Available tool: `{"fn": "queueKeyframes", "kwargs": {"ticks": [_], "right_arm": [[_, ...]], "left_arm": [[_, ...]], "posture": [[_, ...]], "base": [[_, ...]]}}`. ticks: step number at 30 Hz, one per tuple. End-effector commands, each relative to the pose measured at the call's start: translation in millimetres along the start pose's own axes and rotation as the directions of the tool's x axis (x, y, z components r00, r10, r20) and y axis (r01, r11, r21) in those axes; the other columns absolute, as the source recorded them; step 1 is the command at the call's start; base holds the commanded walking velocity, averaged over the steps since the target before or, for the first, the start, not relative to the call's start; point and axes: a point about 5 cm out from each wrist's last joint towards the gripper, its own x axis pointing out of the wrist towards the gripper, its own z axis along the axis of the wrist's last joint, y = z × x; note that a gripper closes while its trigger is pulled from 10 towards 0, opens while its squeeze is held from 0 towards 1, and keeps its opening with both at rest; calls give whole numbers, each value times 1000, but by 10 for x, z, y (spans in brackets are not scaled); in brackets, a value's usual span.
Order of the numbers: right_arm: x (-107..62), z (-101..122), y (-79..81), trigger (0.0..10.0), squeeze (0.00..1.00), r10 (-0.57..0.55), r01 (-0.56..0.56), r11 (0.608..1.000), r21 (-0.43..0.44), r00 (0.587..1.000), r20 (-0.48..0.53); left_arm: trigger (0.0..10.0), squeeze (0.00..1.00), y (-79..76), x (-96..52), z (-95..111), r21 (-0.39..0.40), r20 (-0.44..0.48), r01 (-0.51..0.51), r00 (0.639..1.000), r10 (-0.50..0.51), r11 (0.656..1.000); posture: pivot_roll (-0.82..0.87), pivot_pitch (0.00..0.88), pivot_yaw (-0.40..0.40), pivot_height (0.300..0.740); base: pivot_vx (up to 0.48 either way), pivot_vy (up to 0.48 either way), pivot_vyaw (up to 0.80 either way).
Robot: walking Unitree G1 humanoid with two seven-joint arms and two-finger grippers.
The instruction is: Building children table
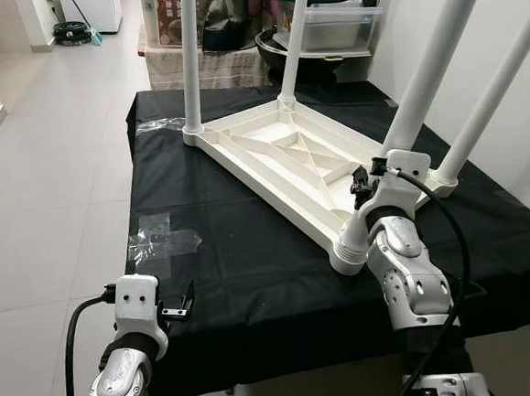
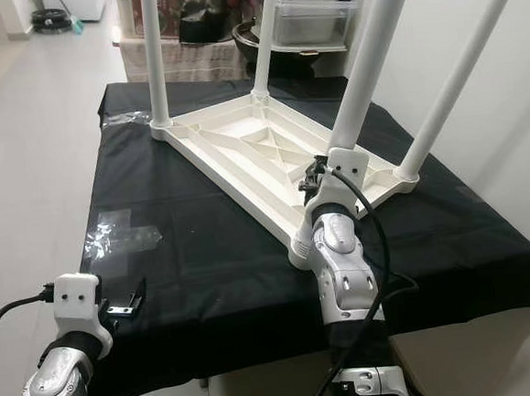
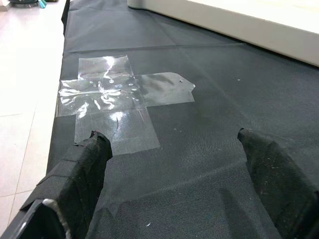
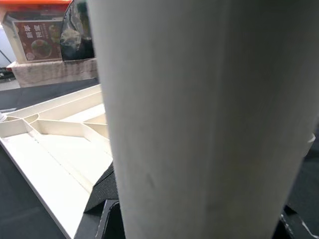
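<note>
While the white children's table (image 1: 280, 160) is laid upside down on the black-covered tabletop (image 1: 244, 282), its four legs are pointed upward. One near leg (image 1: 421, 85) is gripped by the right hand (image 1: 367, 183), whose fingers are closed around it just above the socket. The left hand (image 3: 174, 184) is held wide open and empty over the tabletop's near left edge, close to a patch of clear tape (image 3: 119, 97)

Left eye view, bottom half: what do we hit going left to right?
left gripper at the near table edge → clear tape patch on the black cloth → right gripper at the near table leg → far-right leg
</note>
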Motion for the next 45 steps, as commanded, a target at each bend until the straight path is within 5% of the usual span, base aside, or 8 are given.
{"fn": "queueKeyframes", "kwargs": {"ticks": [1, 13, 31, 32, 33, 35, 36, 45], "right_arm": [[-23, -63, -60, 10000, 945, -25, 26, 999, 35, 999, -32], [-76, 230, -55, 10000, 1000, -19, 1, 995, 104, 985, 170], [61, 311, 40, 10000, 1000, 274, -284, 957, 59, 951, 140], [109, 322, 31, 10000, 929, 304, -311, 949, 42, 944, 127], [169, 345, 8, 10000, 424, 319, -324, 946, 24, 941, 117], [169, 345, 8, 10000, 424, 319, -324, 946, 24, 941, 117], [228, 372, -7, 10000, 0, 340, -343, 939, 1, 934, 109], [525, 452, -163, 10000, 0, 412, -408, 910, -75, 909, 55]], "left_arm": [[10000, 0, -19, 11, -17, 7, -2, 3, 1000, -3, 1000], [10000, 0, -20, 17, -23, 7, -4, 6, 1000, -6, 1000], [10000, 0, -24, 21, -28, 5, -5, 6, 1000, -6, 1000], [10000, 0, -25, 21, -28, 6, -5, 6, 1000, -6, 1000], [10000, 0, -23, 19, -29, 6, -5, 4, 1000, -4, 1000], [10000, 0, -23, 19, -29, 6, -5, 4, 1000, -4, 1000], [10000, 0, -22, 17, -30, 6, -5, 3, 1000, -3, 1000], [10000, 0, -10, 10, -26, 9, -4, -1, 1000, 1, 1000]], "posture": [[13, 0, -111, 740], [12, 0, -110, 740], [6, 0, -112, 740], [7, 0, -114, 740], [8, 0, -115, 740], [8, 0, -115, 740], [10, 0, -116, 740], [16, 0, -125, 740]], "base": [[0, 0, 0], [0, 0, 0], [0, 0, 0], [0, 0, 0], [0, 0, 0], [0, 0, 0], [0, 0, 0], [0, 0, 0]]}}
